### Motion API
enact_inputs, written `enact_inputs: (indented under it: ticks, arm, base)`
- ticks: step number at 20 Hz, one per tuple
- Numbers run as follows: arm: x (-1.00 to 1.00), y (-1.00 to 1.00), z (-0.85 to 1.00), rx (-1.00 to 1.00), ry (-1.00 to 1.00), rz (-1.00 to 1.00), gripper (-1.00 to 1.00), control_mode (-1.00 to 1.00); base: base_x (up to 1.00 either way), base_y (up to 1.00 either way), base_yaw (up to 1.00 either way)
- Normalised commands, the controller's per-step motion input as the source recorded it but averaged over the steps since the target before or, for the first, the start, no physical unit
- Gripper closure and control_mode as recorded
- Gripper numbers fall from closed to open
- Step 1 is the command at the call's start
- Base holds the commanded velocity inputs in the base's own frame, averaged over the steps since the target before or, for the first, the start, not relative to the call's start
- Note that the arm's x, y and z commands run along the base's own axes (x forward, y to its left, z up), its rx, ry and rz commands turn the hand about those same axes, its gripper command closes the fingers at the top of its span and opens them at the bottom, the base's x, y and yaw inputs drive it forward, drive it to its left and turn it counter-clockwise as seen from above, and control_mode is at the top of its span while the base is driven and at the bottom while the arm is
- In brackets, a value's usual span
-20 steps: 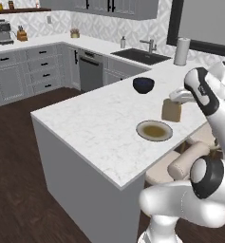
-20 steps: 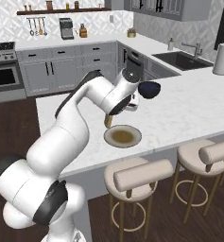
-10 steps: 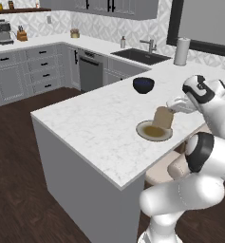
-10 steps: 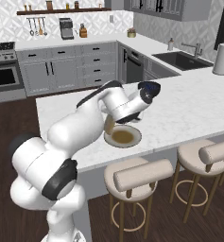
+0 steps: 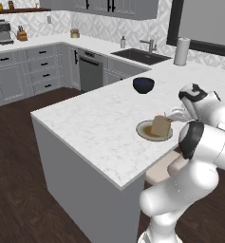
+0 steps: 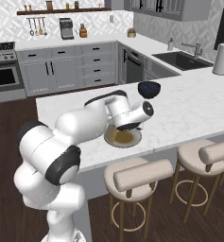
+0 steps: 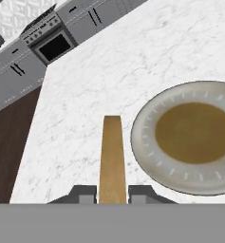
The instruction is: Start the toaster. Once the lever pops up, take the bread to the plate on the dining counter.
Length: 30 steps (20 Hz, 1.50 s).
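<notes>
My two-finger claw is clenched on the small flat golden-tan bread slice, held edge-on, its long axis running straight out from my fingertips. The round shallow tan-brown plate lies just beside it, below and to one side. Under both spreads the long white marble dining counter; beyond, a dark blue bowl and grey kitchen cabinets

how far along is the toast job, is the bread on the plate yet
Nearly done. The bread is out of the toaster and already at the dining counter. In hand: the gripper is shut on the slice, holding it on edge; in the left base view it stands over the plate, though whether it touches the plate is not clear. Left: lay it down on the plate and let go.
</notes>
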Motion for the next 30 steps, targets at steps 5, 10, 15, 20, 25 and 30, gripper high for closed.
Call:
enact_inputs:
  ticks: [5,10,15,20,25,30]
  arm:
    - [0.09,0.0,-0.26,0.0,0.0,0.0,1.0,-1.0]
    - [0.04,0.0,-0.02,0.0,-0.03,0.0,1.0,-1.0]
    - [0.19,0.0,-0.01,0.0,-0.03,0.0,1.0,-1.0]
    - [0.29,0.0,-0.09,0.0,-0.03,0.0,1.0,-1.0]
    - [0.26,0.0,-0.4,0.0,-0.06,0.01,1.0,-1.0]
    - [0.33,0.0,-0.21,0.0,-0.02,0.0,1.0,-1.0]
  base:
    - [0.0,0.0,0.0]
    - [0.0,0.0,0.0]
    - [0.0,0.0,0.0]
    - [0.0,0.0,0.0]
    - [0.0,0.0,0.0]
    - [0.0,0.0,0.0]
